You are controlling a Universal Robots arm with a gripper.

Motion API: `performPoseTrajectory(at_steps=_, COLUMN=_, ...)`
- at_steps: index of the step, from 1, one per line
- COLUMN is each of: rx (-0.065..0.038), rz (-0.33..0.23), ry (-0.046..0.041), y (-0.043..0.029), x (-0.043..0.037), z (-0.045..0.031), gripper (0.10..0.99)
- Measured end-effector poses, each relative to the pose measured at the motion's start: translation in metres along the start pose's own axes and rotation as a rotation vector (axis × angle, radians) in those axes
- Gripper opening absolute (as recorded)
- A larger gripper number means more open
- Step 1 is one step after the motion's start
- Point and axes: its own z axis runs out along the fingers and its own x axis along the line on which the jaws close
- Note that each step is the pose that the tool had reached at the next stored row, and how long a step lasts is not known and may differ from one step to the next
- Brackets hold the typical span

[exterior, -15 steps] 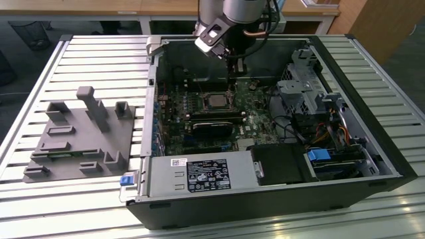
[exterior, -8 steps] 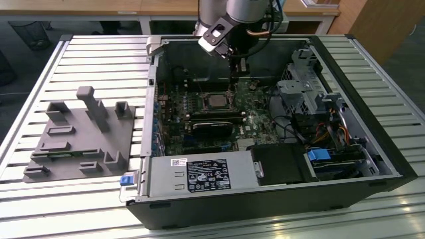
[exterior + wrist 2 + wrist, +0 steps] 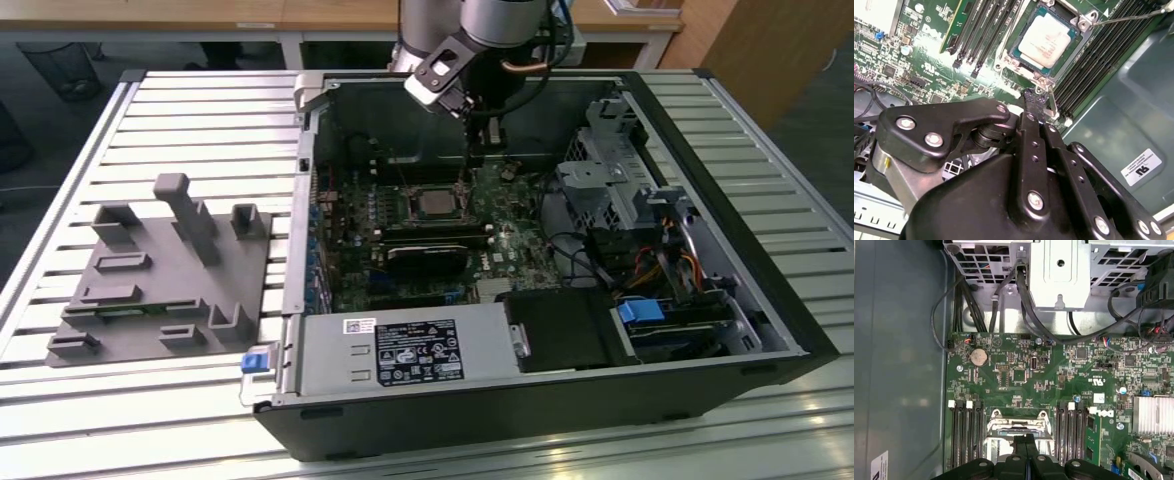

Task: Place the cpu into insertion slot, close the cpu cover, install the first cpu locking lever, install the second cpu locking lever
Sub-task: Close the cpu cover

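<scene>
Black bolted end effector [image 3: 1035,98], tips pinched narrow, hangs beside the silvery square cpu [image 3: 1048,41] in its metal-rimmed insertion slot [image 3: 1070,54].

In the first wrist view the pincer [image 3: 1025,439] covers part of the insertion slot [image 3: 1016,421]. In the exterior view the arm [image 3: 497,25] is cut off by the picture's edge, and the cpu [image 3: 437,203] is too small for detail.
</scene>
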Motion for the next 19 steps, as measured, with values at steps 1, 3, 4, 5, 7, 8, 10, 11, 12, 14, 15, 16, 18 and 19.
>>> performPoseTrajectory(at_steps=1, rx=0.0, rz=0.0, ry=0.0, y=0.0007, x=0.0, z=0.0001, gripper=0.106)
performPoseTrajectory(at_steps=3, rx=0.0, rz=0.0, ry=0.0001, y=0.0022, x=0.0001, z=0.0003, gripper=0.106)
performPoseTrajectory(at_steps=4, rx=0.0, rz=0.0, ry=0.0, y=0.0028, x=0.0001, z=0.0004, gripper=0.106)
performPoseTrajectory(at_steps=5, rx=0.0, rz=0.0, ry=0.0001, y=0.0035, x=0.0002, z=0.0005, gripper=0.106)
performPoseTrajectory(at_steps=7, rx=0.0, rz=0.0, ry=0.0, y=0.0048, x=0.0002, z=0.0007, gripper=0.106)
performPoseTrajectory(at_steps=8, rx=0.0, rz=0.0, ry=0.0001, y=0.0054, x=0.0002, z=0.0008, gripper=0.106)
performPoseTrajectory(at_steps=10, rx=0.0, rz=0.0, ry=0.0001, y=0.0067, x=0.0003, z=0.001, gripper=0.106)
performPoseTrajectory(at_steps=11, rx=0.0, rz=0.0, ry=0.0001, y=0.0073, x=0.0003, z=0.0011, gripper=0.106)
performPoseTrajectory(at_steps=12, rx=0.0, rz=0.0, ry=0.0001, y=0.0079, x=0.0003, z=0.0013, gripper=0.106)
performPoseTrajectory(at_steps=14, rx=0.0, rz=0.0, ry=0.0001, y=0.0089, x=0.0003, z=0.0015, gripper=0.106)
performPoseTrajectory(at_steps=15, rx=0.0, rz=0.0, ry=0.0001, y=0.0093, x=0.0003, z=0.0016, gripper=0.106)
performPoseTrajectory(at_steps=16, rx=0.0, rz=0.0, ry=0.0001, y=0.0098, x=0.0004, z=0.0017, gripper=0.106)
performPoseTrajectory(at_steps=18, rx=0.0, rz=0.0, ry=0.0, y=0.0107, x=0.0004, z=0.0019, gripper=0.106)
performPoseTrajectory(at_steps=19, rx=0.0, rz=0.0, ry=0.0001, y=0.0112, x=0.0004, z=0.002, gripper=0.106)
